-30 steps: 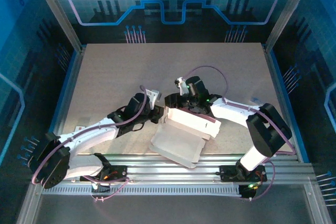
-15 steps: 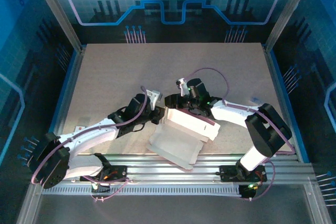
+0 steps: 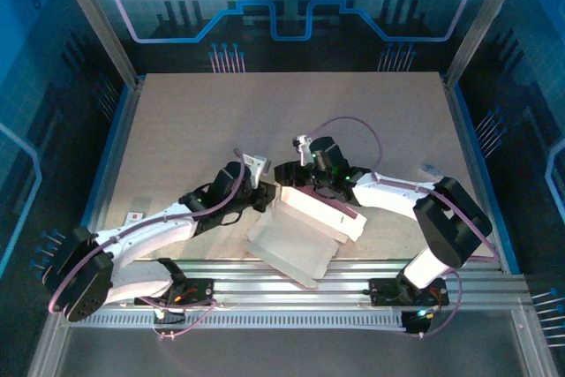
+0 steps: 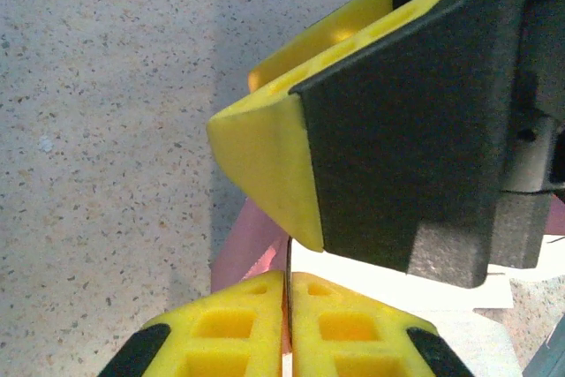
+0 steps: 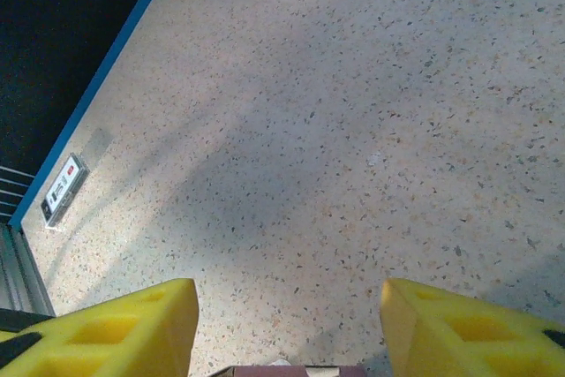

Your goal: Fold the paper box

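Left gripper (image 3: 267, 198): jaws closed on a thin edge of the box (image 3: 300, 234). In the left wrist view, its two yellow pads (image 4: 265, 289) meet with only the sheet's edge between them. A pink face of the box lies just left of the pinch and a whitish face just right of it.

Box: rests on the table (image 3: 194, 130), at centre near the front, between the two grippers. Whitish panels face up. One long panel on the far-right side stands raised, with a pink strip along its top. The near corner reaches the metal rail (image 3: 441, 273).

Right gripper (image 3: 290, 176): jaws apart, holding nothing. It sits at the far-left corner of the box, just beside the left gripper. In the right wrist view, its yellow fingers (image 5: 115, 328) stand wide apart over bare table, with the box's edge low between them. In the left wrist view, one finger hangs just above the pinch; contact cannot be told.
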